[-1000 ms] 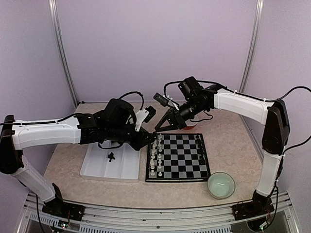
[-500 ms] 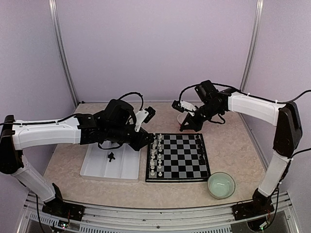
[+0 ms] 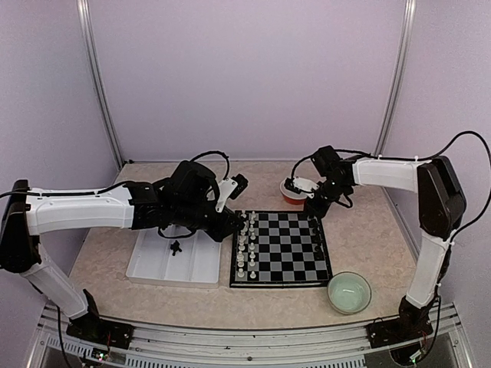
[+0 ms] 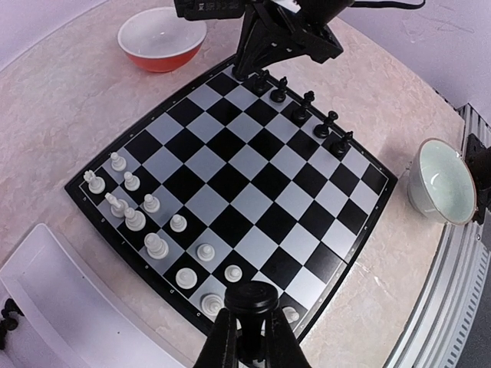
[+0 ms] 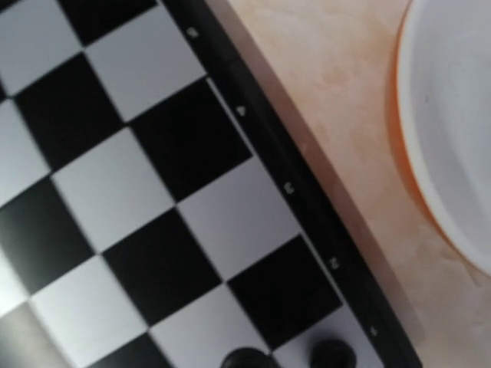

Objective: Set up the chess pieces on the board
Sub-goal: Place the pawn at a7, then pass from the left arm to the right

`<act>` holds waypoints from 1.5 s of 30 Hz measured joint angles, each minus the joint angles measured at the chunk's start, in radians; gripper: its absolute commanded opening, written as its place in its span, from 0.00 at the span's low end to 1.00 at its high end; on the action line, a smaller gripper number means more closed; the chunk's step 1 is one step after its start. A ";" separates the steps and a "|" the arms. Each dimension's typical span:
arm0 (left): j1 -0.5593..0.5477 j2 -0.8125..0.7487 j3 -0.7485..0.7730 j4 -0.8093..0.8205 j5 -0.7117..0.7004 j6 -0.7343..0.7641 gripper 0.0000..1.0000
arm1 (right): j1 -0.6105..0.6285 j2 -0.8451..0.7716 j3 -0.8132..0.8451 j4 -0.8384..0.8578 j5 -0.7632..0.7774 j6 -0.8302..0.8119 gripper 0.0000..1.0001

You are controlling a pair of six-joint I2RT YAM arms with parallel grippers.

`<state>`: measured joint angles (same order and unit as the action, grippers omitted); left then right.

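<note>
Left gripper (image 4: 247,318) hovers over the board (image 4: 230,207) at its white-side edge. Its jaws are pinched nearly together on what looks like a black piece (image 4: 249,295), whose round top shows between the tips. Right gripper (image 4: 282,42) is closed at the far corner, tips just beside the end of the black row (image 4: 305,103); can't tell if it holds anything. White pieces (image 4: 156,245) stand in two partial ranks on the left arm's side, and five black ones stand along the opposite edge. A spare black piece (image 3: 176,247) lies in the white tray (image 3: 153,267).

Handling, as a judgement: the pieces look like light, rigid, smooth plastic with narrow bases, so they tip easily and can twist or squirt out of the pads. Best hold is across the stem under the head, axis vertical. Seat the base flat, open slowly, then lift straight up clear of neighbours.
</note>
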<state>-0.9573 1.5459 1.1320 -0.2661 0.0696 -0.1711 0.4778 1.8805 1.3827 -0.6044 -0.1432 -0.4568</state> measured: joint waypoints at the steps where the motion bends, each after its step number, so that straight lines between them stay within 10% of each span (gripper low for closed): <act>1: 0.000 0.000 0.000 -0.002 0.000 -0.001 0.00 | -0.002 0.011 0.004 0.004 0.005 0.000 0.00; 45: -0.006 0.049 0.018 -0.015 0.019 -0.007 0.01 | -0.011 -0.061 0.169 -0.119 -0.136 -0.060 0.23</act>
<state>-0.9630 1.5948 1.1500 -0.2810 0.0887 -0.1780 0.4664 1.8198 1.5520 -0.7231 -0.2794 -0.5167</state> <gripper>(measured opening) 0.102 0.224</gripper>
